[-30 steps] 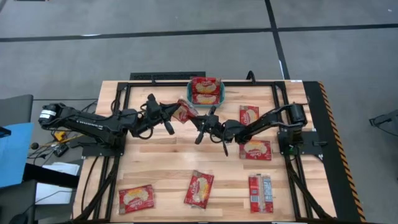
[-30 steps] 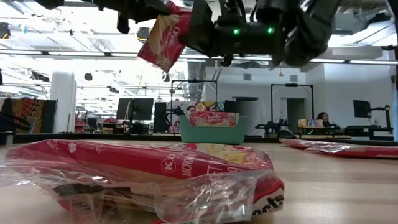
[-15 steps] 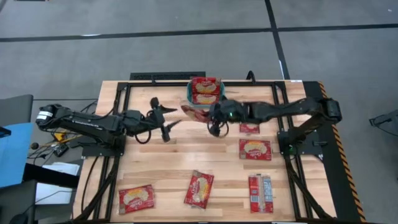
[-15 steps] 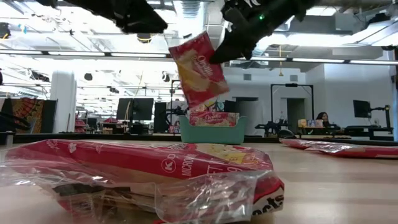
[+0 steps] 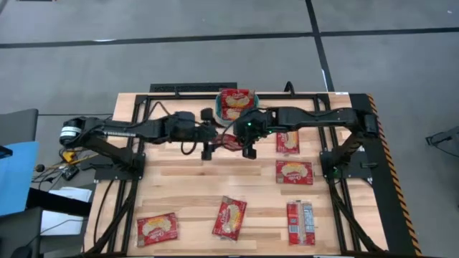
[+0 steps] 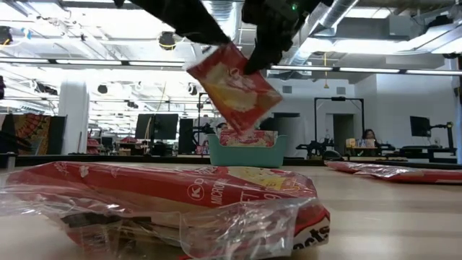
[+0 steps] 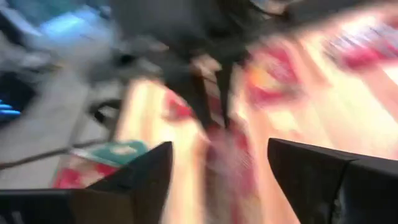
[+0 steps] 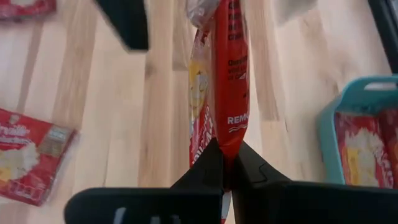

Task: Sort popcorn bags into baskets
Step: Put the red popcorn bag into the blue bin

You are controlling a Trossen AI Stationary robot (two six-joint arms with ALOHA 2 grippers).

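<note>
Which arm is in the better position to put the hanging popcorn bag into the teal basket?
The right arm. Its end effector is shut on the popcorn bag, beside the basket. The left end effector is open and holds nothing.

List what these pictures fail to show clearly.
- Left wrist view: motion blur smears everything; only the open left gripper reads.
- Basket: bags fill it in the high view, count unclear; the held bag covers part in the low view.
- Right gripper in the high view: arms overlap it.
</note>
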